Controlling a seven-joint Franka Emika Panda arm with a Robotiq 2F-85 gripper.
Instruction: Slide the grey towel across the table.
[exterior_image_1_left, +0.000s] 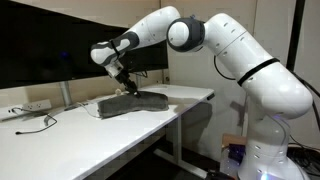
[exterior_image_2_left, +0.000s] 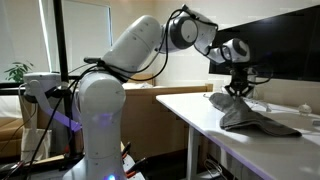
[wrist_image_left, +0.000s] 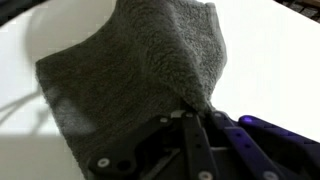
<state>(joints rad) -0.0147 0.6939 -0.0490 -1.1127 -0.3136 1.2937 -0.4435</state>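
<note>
Closest to the wrist camera, the gripper (wrist_image_left: 196, 118) is seen with its dark fingers (wrist_image_left: 185, 135) drawn almost fully together, and a ridge of the grey towel (wrist_image_left: 130, 70) is pinched between them. From that pinch the textured cloth is spread away across the frame, creased toward the fingertips, and the white top of the table (wrist_image_left: 275, 60) is shown past its edges. In both exterior views the gripper (exterior_image_1_left: 127, 88) (exterior_image_2_left: 238, 90) is pointed downward onto the towel (exterior_image_1_left: 135, 103) (exterior_image_2_left: 258, 116), which is laid on the table (exterior_image_1_left: 70, 138) (exterior_image_2_left: 200, 112) toward the end nearest the robot's base. Under the closed jaws the cloth is gathered into a low peak, while the rest is sloped down toward the tabletop in raised folds. The white arm (exterior_image_1_left: 230, 45) (exterior_image_2_left: 140, 50) is reached out over the table from its base beside the table's end. A dark monitor (exterior_image_1_left: 50, 40) (exterior_image_2_left: 285, 45) is set behind the towel, near it but apart. A thin dark cable (exterior_image_1_left: 38, 122) is seen in an exterior view on the tabletop, well apart from the towel. A potted plant (exterior_image_2_left: 15, 72) is seen in an exterior view at the frame's edge, far from the table.
</note>
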